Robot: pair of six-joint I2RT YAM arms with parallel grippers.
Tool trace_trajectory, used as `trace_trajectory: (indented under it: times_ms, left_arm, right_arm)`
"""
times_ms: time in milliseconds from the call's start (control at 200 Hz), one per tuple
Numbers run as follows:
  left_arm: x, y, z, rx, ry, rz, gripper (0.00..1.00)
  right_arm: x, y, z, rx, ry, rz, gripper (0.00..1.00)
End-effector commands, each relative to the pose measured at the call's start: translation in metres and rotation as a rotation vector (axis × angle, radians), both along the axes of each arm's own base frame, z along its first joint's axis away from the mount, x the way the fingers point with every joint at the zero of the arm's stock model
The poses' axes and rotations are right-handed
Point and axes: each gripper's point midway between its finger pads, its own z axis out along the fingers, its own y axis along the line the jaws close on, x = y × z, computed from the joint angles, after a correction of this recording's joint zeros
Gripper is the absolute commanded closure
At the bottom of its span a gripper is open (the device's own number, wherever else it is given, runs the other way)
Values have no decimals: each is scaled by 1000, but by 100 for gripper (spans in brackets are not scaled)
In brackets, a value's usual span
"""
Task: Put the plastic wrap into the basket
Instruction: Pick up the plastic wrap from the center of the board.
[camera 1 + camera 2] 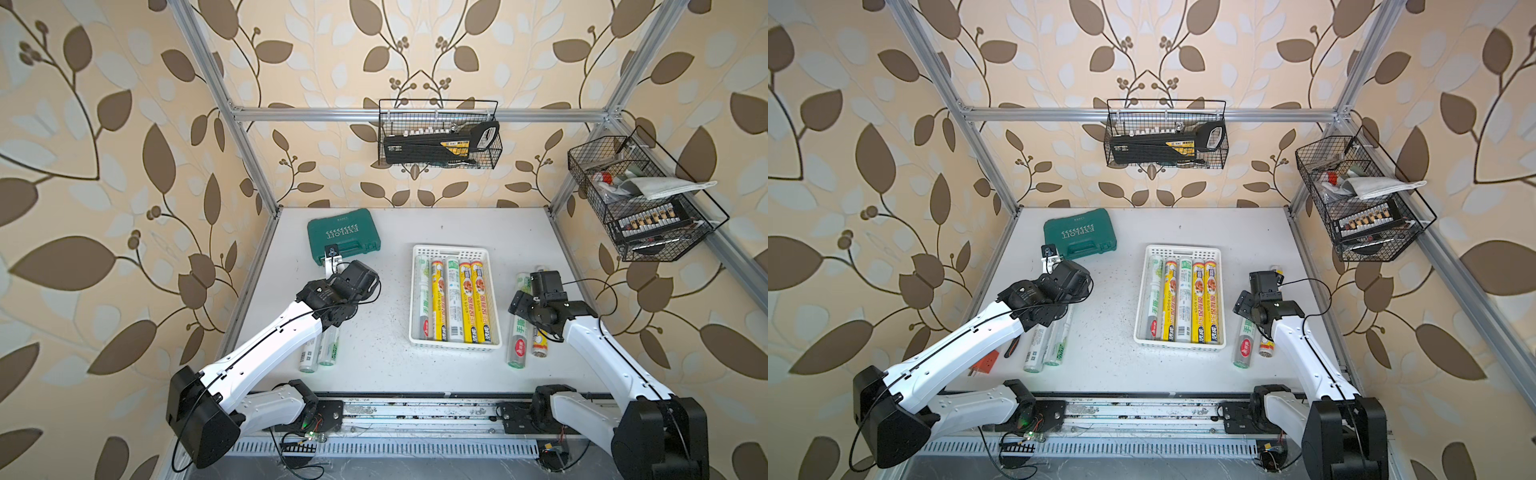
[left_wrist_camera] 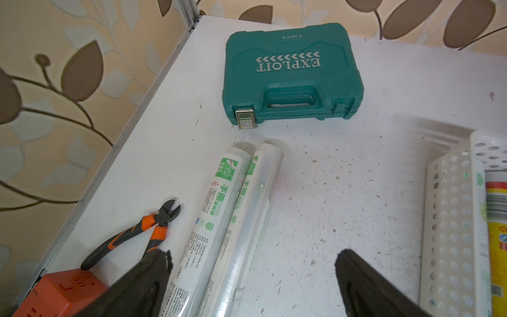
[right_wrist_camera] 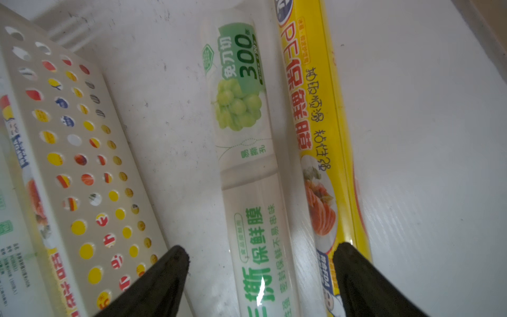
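Right wrist view has the right gripper (image 3: pixel 260 249) with its black jaws spread wide and holding nothing. It straddles a slim silvery-white plastic wrap roll with green print (image 3: pixel 241 137), which lies on the white tabletop (image 3: pixel 425 137) just beside the shallow white perforated plastic basket (image 3: pixel 68 149). A yellow-labelled plastic wrap roll (image 3: pixel 310 109) lies close beside that roll on the side away from the basket, and one fingertip (image 3: pixel 348 260) sits over it. Closing from here could pinch both rolls or nudge the yellow one into rolling off, while the opposite finger has little room before the basket wall and could shove the basket. Both top views show five rolls (image 1: pixel 454 303) already lying side by side across the basket floor and filling it. I judge that the other four must go on top, where a smooth cylinder may roll over the low rim. Left wrist view shows the left gripper (image 2: pixel 255 254) also wide apart and empty, above two more touching silvery-white rolls (image 2: pixel 219 208) that sit toward one finger rather than centred. Beside them lie orange-handled black cutters (image 2: pixel 142 233) and an orange plastic power block (image 2: pixel 60 291), which that finger could snag on the way down. Slick film wrapping could also slip from a grip taken far from a roll's middle.
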Motion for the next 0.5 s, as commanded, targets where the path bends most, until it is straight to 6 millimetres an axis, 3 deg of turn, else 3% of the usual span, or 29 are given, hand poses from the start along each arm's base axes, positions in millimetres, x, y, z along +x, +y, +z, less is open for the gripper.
trace_trajectory:
  times_ms: [0,495]
  left_arm:
    - [1,10,9,-9,-47,44,1]
    - [4,2,1,-26,-14,25,1]
  right_arm:
    - [0,4,-11,41,16,1,14]
    - [8,20,-39,163,78,53,19]
